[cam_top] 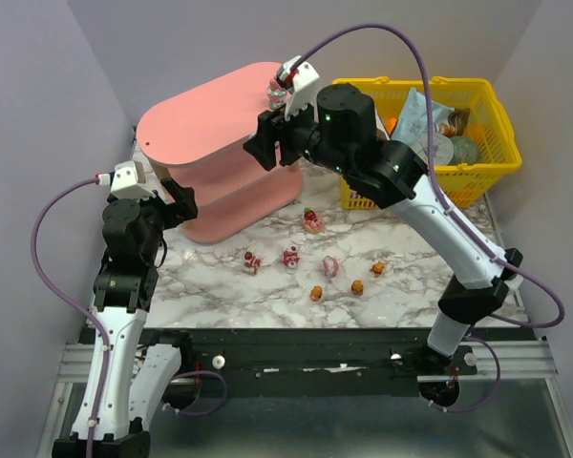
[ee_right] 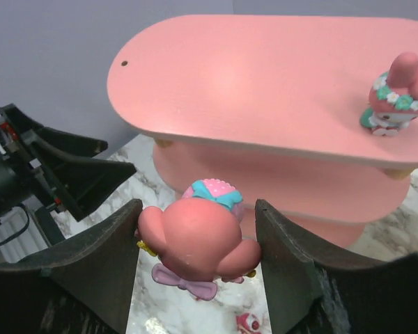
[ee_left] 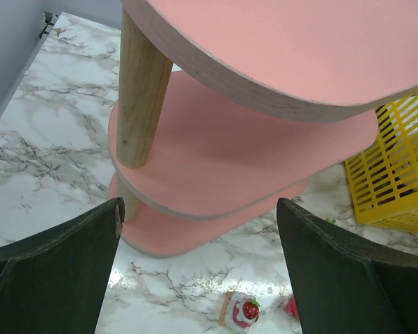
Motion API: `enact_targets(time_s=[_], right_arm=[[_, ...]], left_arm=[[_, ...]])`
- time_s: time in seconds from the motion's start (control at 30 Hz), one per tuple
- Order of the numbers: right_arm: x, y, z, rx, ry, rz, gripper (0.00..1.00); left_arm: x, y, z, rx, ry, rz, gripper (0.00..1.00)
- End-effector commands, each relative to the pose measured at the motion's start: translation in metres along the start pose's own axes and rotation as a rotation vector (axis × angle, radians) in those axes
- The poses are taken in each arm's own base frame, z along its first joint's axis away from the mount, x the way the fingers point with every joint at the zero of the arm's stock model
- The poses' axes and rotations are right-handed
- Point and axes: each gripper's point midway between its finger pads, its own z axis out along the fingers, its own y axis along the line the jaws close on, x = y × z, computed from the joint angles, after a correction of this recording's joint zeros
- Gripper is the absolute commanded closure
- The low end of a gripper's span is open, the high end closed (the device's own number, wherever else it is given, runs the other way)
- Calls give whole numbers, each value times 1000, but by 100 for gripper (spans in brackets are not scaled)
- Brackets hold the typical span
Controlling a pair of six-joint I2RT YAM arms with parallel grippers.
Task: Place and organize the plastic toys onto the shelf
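The right gripper (ee_right: 197,221) pinches a pink toy (ee_right: 198,243) just beside the shelf (ee_right: 265,76), whose top bears a second toy (ee_right: 397,94). The left gripper (ee_left: 200,207), spread wide, faces the shelf's lower boards.

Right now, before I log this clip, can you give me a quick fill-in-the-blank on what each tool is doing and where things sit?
1. The right tool is shut on a round-bodied toy coloured mainly ____.
2. A long-eared toy stands on the shelf's ____ board.
3. The left tool is ____ and holds nothing.
4. The mesh basket beside the shelf is ____.

Missing words: pink; top; open; yellow.
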Motion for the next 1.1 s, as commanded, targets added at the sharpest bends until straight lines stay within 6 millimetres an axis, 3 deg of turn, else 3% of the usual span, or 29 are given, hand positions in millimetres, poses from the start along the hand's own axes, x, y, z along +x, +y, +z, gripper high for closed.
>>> enact_targets(time_s=[0.0, 0.13, 0.67, 1.07], right_arm=[[14, -5, 19, -85, 104, -72, 70], [3, -9, 28, -113, 68, -89, 69], [20, -33, 80, -29, 40, -156, 67], [19, -47, 96, 29, 10, -153, 67]], left_arm=[[-3, 0, -1, 6, -6, 7, 1], [-3, 0, 1, 6, -3, 6, 1], [0, 3, 3, 2, 7, 2, 1], [0, 4, 3, -5, 6, 1, 1]])
